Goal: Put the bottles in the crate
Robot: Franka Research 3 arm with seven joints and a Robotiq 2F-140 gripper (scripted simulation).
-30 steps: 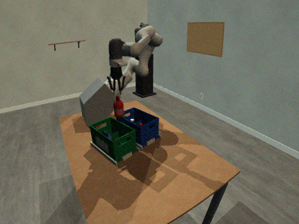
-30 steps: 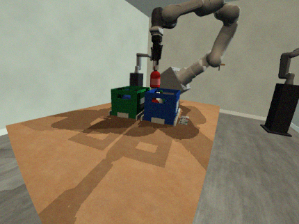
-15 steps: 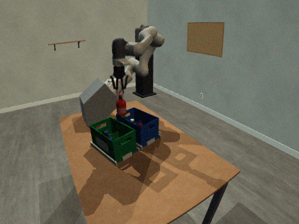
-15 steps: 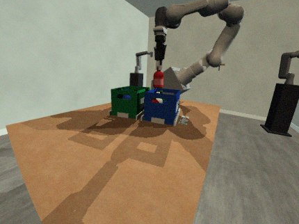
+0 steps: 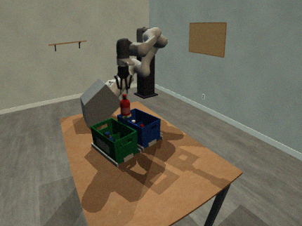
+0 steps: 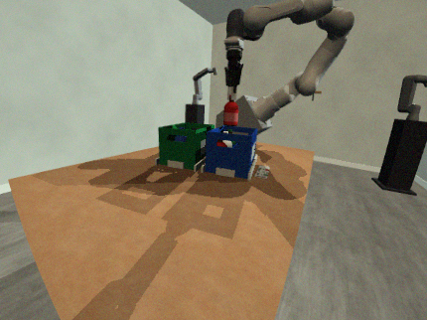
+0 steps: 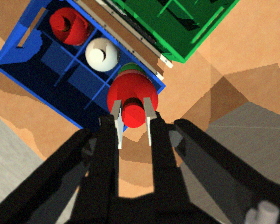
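While clamped by its neck in the tool (image 7: pixel 134 125), red bottle (image 7: pixel 132 95) hanging upright, seemingly over blue crate (image 7: pixel 30 65) corner cell, beside green crate (image 7: pixel 200 35).

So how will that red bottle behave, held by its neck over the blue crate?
The red bottle probably stays rigid; it hangs straight. With the gripper jaws pinching only its narrow neck, it may swing or slip. Tall and narrow, it could tip if released before seating in a blue crate cell.
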